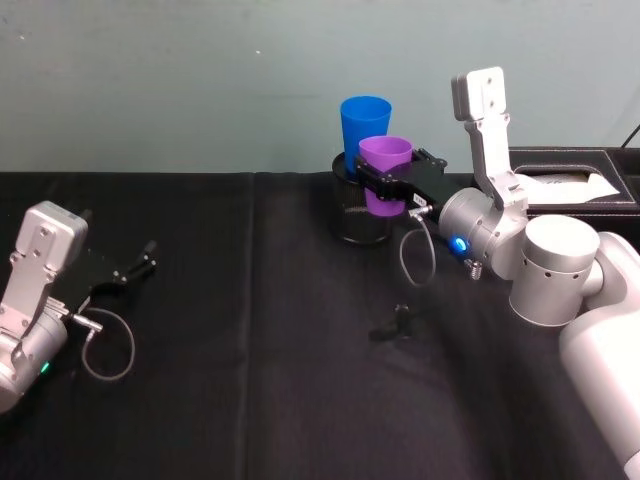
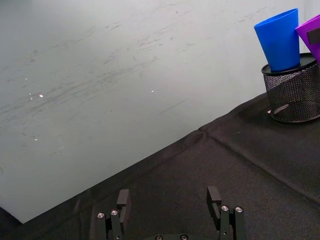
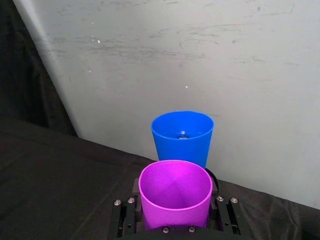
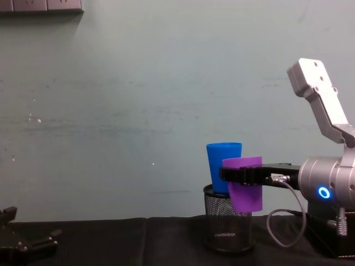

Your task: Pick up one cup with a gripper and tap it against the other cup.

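Purple tapered plastic tumbler [image 1: 384, 172], clamped in right gripper [image 1: 392, 187] near worktop's far edge: nudge gently into bright blue plastic tumbler [image 1: 362, 126] seated in black wire-mesh pot [image 1: 360, 218], avoiding toppling; left gripper [image 1: 138, 262] parked wide by worktop's left edge.

Purple cup [image 1: 384, 168]. Bright blue cup [image 1: 364, 122]. Black wire-mesh pot [image 1: 360, 220]. Black right gripper [image 1: 372, 180], silver-grey arm, blue ring light [image 1: 458, 243]. Black cloth on bench [image 1: 250, 350]. Pale grey-green wall [image 1: 200, 80].
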Available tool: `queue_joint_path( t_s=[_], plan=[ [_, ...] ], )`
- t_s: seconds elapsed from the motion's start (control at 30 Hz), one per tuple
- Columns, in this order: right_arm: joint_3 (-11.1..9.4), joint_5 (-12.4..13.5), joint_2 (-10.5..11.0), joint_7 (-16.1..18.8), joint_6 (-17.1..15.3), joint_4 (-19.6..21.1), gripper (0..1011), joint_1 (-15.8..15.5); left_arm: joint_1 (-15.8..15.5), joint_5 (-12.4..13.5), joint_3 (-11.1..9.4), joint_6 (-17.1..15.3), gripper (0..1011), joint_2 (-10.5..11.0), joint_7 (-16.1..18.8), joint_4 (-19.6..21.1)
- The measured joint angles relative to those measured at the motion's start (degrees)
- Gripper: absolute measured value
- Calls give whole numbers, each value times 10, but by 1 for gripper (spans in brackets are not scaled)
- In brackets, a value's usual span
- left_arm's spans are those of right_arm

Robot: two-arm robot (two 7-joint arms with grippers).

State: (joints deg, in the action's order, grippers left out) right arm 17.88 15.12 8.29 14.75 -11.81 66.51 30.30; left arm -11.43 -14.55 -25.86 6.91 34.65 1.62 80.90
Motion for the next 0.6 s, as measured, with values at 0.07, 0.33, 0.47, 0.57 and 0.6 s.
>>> queue_joint_path(
  t_s=[0.07, 0.33, 0.47, 0.57, 0.6],
  plan=[
    [0, 0, 0, 0, 0, 0, 723, 0, 0, 0, 0, 0, 1000, 0, 0, 0],
    [0, 0, 0, 0, 0, 0, 723, 0, 0, 0, 0, 0, 1000, 0, 0, 0],
    [0, 0, 0, 0, 0, 0, 722, 0, 0, 0, 0, 0, 1000, 0, 0, 0],
    [0, 0, 0, 0, 0, 0, 723, 0, 0, 0, 0, 0, 1000, 0, 0, 0],
    [0, 0, 0, 0, 0, 0, 723, 0, 0, 0, 0, 0, 1000, 0, 0, 0]
  ],
)
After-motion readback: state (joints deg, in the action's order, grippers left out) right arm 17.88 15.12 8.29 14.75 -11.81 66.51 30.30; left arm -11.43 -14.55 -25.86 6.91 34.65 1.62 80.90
